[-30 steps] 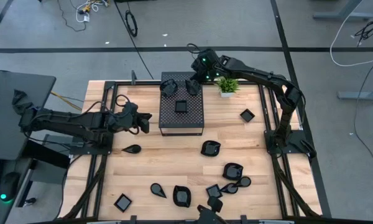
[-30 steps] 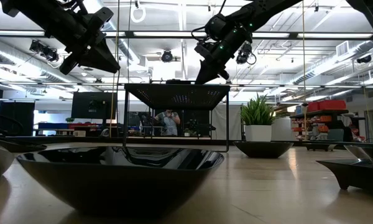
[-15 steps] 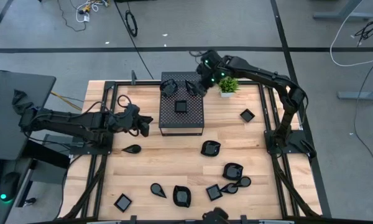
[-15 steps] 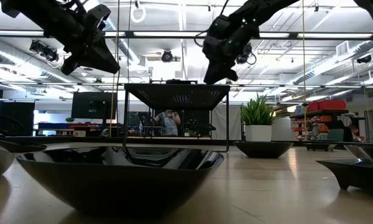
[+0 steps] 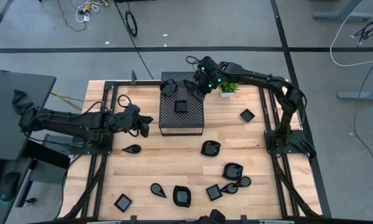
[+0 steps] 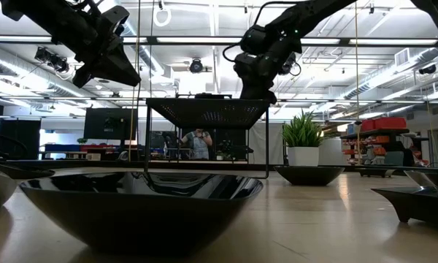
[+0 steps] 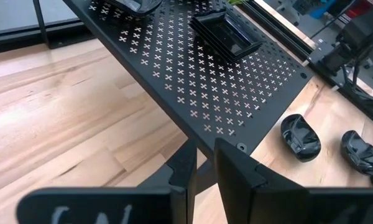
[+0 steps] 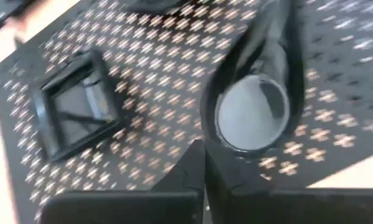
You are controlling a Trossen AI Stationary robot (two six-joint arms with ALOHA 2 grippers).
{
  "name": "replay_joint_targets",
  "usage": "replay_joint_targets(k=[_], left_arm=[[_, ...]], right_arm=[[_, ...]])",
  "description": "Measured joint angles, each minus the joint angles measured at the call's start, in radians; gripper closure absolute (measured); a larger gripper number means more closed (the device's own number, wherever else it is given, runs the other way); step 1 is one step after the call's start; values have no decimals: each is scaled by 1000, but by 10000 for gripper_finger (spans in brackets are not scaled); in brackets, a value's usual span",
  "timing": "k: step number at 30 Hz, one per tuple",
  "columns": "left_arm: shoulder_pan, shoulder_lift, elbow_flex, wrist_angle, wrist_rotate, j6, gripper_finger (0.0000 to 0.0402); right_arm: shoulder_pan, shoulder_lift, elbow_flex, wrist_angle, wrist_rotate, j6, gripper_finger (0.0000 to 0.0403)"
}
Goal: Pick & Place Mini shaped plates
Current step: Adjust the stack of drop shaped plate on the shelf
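Note:
The mini shaped plates are small glossy black dishes. Three lie on top of the black perforated box (image 5: 181, 115): a square one (image 5: 181, 106), a rounded one (image 5: 168, 88) and a teardrop (image 5: 191, 86). In the right wrist view the teardrop (image 8: 253, 109) and the square plate (image 8: 74, 115) show on the box. Several more lie on the wooden table, among them a teardrop (image 5: 132, 149) and a leaf shape (image 5: 210, 148). My right gripper (image 5: 200, 82) hovers shut over the box's far right corner, just short of the teardrop. My left gripper (image 5: 144, 123) waits slightly open above the table, left of the box.
A small green potted plant (image 5: 227, 87) stands just right of the box's far corner, close to my right arm. A square plate (image 5: 247, 115) lies near the table's right rail. A cluster of plates (image 5: 232, 177) fills the near right area. One plate (image 6: 142, 204) looms close in the low view.
My right gripper has shifted a little over the box's far right corner and turned at the wrist, staying above the teardrop plate. The plates on the box have kept their places.

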Motion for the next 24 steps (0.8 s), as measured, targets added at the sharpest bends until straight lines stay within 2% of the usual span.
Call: replay_joint_targets(k=[11,19,24], left_arm=[[0,0,0,0,19,0,342],[0,0,0,1,19,0,342],[0,0,0,2,19,-5,342]], right_arm=[[2,-46,-6,117,24,15,400],[-57,-57,-5,79,260,140,400],[-64,-35,-7,55,233,156,400]])
